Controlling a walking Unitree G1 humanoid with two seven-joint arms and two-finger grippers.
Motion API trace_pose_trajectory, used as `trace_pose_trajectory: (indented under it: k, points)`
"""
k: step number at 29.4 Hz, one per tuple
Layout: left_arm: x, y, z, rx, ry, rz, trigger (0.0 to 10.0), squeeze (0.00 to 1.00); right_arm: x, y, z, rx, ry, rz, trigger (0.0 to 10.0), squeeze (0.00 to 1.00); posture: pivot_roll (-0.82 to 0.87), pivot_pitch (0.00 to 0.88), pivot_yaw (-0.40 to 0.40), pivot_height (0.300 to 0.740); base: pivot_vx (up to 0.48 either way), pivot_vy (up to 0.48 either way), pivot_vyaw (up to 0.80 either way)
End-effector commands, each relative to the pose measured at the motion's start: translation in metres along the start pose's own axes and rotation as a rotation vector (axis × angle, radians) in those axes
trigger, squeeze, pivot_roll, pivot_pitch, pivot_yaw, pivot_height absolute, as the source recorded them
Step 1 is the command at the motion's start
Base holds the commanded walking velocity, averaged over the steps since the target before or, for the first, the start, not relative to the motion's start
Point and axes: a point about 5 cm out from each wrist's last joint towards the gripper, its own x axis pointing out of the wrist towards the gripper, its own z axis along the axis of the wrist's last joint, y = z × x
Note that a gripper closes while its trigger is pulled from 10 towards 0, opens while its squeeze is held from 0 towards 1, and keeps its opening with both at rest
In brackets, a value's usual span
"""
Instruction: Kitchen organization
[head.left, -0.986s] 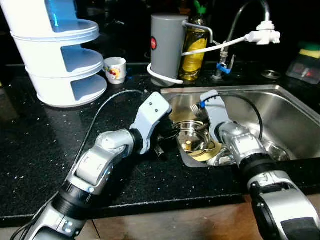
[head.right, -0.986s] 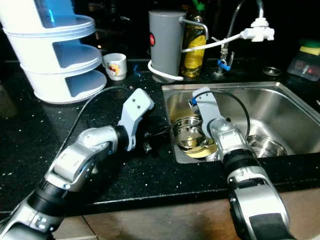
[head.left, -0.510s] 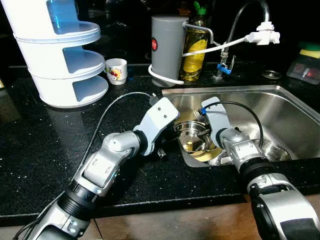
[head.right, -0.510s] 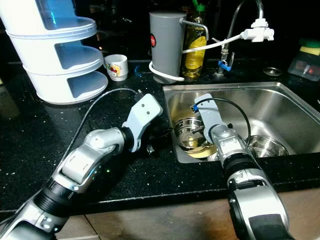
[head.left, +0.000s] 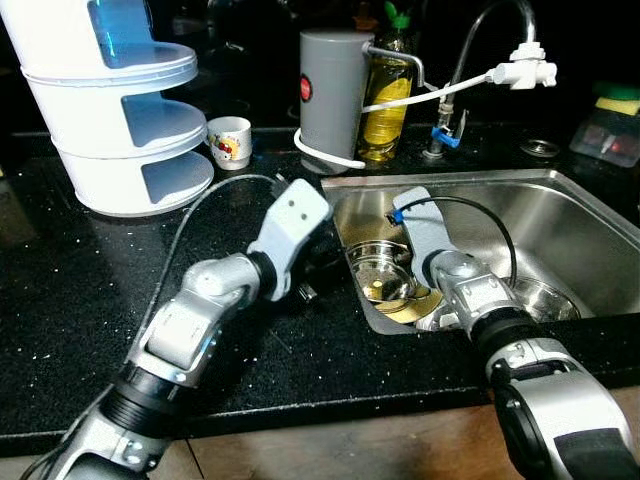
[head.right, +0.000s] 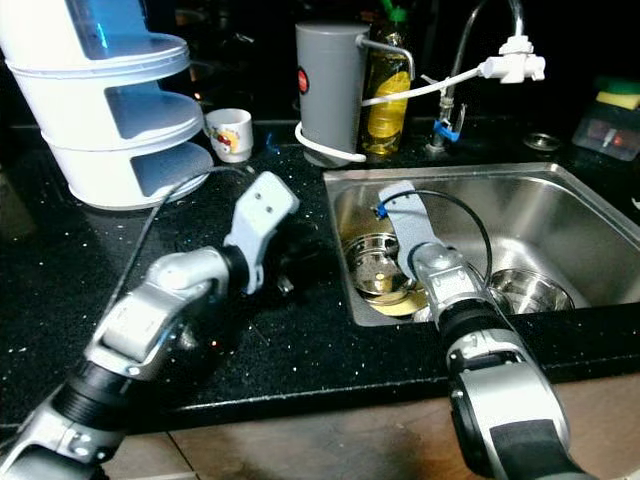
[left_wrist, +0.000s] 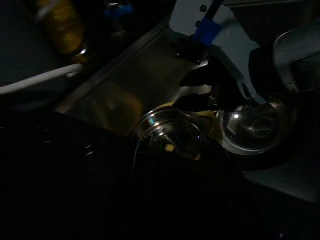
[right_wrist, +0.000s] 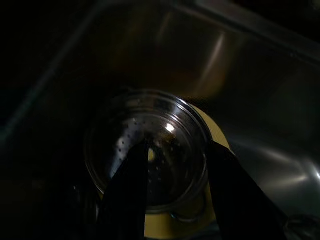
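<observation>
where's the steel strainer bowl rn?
The steel strainer bowl sits on a yellow plate in the sink's left front corner, between both arms; the right pincer hovers open over it.

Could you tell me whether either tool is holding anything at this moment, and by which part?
Nothing is held. The right tool hangs open over the perforated steel bowl in the sink.

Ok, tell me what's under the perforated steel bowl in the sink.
The perforated steel bowl sits on a yellow plate, whose rim shows around one side. The rest of the plate is covered by the bowl and the right tool with its open fingers.
</observation>
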Motion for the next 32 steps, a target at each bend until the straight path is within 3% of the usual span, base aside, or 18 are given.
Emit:
trace_pose_trajectory:
  k: [1, 2, 3, 4, 7, 8, 9, 10, 11, 13, 14, 17, 19, 22, 29, 30, 31, 32]
  points:
    - [-0.023, 0.014, 0.009, -0.004, -0.023, -0.030, 10.0, 0.00, 0.000, 0.012, 0.024, 0.084, -0.114, 0.082, 10.0, 0.00, 0.06, 0.139, -0.027, 0.740, 0.000, 0.000, 0.00]
    - [-0.023, 0.014, 0.009, -0.004, -0.023, -0.030, 10.0, 0.00, 0.000, 0.012, 0.024, 0.084, -0.114, 0.082, 10.0, 0.00, 0.06, 0.139, -0.027, 0.740, 0.000, 0.000, 0.00]
    - [-0.053, 0.034, 0.015, 0.025, 0.001, -0.023, 10.0, 0.00, -0.001, 0.039, 0.048, 0.184, -0.210, 0.260, 10.0, 0.00, 0.06, 0.143, -0.032, 0.740, 0.000, 0.000, 0.00]
    - [-0.063, 0.040, 0.016, 0.045, 0.023, -0.006, 10.0, 0.00, -0.003, 0.050, 0.054, 0.214, -0.233, 0.325, 10.0, 0.00, 0.06, 0.143, -0.032, 0.740, 0.000, 0.000, 0.00]
    - [-0.076, 0.052, 0.013, 0.099, 0.085, 0.057, 10.0, 0.00, -0.005, 0.067, 0.060, 0.238, -0.247, 0.421, 10.0, 0.00, 0.06, 0.143, -0.032, 0.740, 0.000, 0.000, 0.00]
    - [-0.082, 0.058, 0.010, 0.122, 0.119, 0.096, 10.0, 0.00, -0.006, 0.074, 0.063, 0.237, -0.252, 0.454, 10.0, 0.85, 0.07, 0.146, -0.037, 0.740, 0.000, 0.000, 0.00]
    - [-0.082, 0.058, 0.010, 0.122, 0.119, 0.096, 10.0, 0.00, -0.006, 0.074, 0.063, 0.237, -0.252, 0.454, 10.0, 0.85, 0.07, 0.146, -0.037, 0.740, 0.000, 0.000, 0.00]
    - [-0.097, 0.070, 0.006, 0.141, 0.166, 0.157, 10.0, 0.00, -0.009, 0.089, 0.068, 0.232, -0.262, 0.515, 10.0, 1.00, 0.07, 0.148, -0.041, 0.740, 0.000, 0.000, 0.00]
    - [-0.097, 0.070, 0.006, 0.141, 0.166, 0.157, 10.0, 0.00, -0.009, 0.089, 0.068, 0.232, -0.262, 0.515, 10.0, 1.00, 0.07, 0.148, -0.041, 0.740, 0.000, 0.000, 0.00]
    - [-0.113, 0.081, 0.003, 0.155, 0.208, 0.214, 10.0, 0.00, -0.013, 0.105, 0.074, 0.230, -0.275, 0.581, 10.0, 1.00, 0.07, 0.149, -0.044, 0.740, 0.000, 0.000, 0.00]
    - [-0.133, 0.092, 0.002, 0.170, 0.247, 0.275, 10.0, 0.00, -0.018, 0.123, 0.082, 0.219, -0.293, 0.651, 10.0, 1.00, 0.08, 0.151, -0.051, 0.740, 0.000, 0.000, 0.00]
    - [-0.145, 0.098, 0.002, 0.179, 0.268, 0.309, 10.0, 0.00, -0.022, 0.134, 0.086, 0.212, -0.306, 0.692, 10.0, 1.00, 0.08, 0.151, -0.051, 0.740, 0.000, 0.000, 0.00]
    - [-0.163, 0.100, 0.005, 0.173, 0.288, 0.340, 10.0, 0.00, -0.027, 0.149, 0.089, 0.155, -0.325, 0.746, 10.0, 1.00, 0.08, 0.145, -0.071, 0.740, 0.000, 0.000, 0.00]
    - [-0.174, 0.099, 0.010, 0.142, 0.258, 0.352, 10.0, 0.00, -0.029, 0.152, 0.087, 0.073, -0.315, 0.758, 10.0, 1.00, 0.08, 0.144, -0.078, 0.740, 0.000, 0.000, 0.00]
    - [-0.184, 0.088, 0.022, 0.065, 0.177, 0.261, 10.0, 0.00, -0.034, 0.149, 0.082, 0.025, -0.216, 0.786, 10.0, 1.00, 0.08, 0.138, -0.087, 0.740, 0.000, 0.000, 0.00]
    - [-0.187, 0.082, 0.021, 0.048, 0.184, 0.205, 10.0, 0.00, -0.036, 0.146, 0.080, 0.036, -0.173, 0.788, 10.0, 0.92, 0.08, 0.134, -0.086, 0.740, 0.000, 0.000, 0.00]
    - [-0.189, 0.077, 0.020, 0.035, 0.194, 0.157, 10.0, 0.00, -0.038, 0.143, 0.079, 0.051, -0.145, 0.789, 10.0, 0.45, 0.08, 0.134, -0.085, 0.740, 0.000, 0.000, 0.00]
    - [-0.189, 0.077, 0.020, 0.035, 0.194, 0.157, 10.0, 0.00, -0.038, 0.143, 0.079, 0.051, -0.145, 0.789, 10.0, 0.45, 0.08, 0.134, -0.085, 0.740, 0.000, 0.000, 0.00]
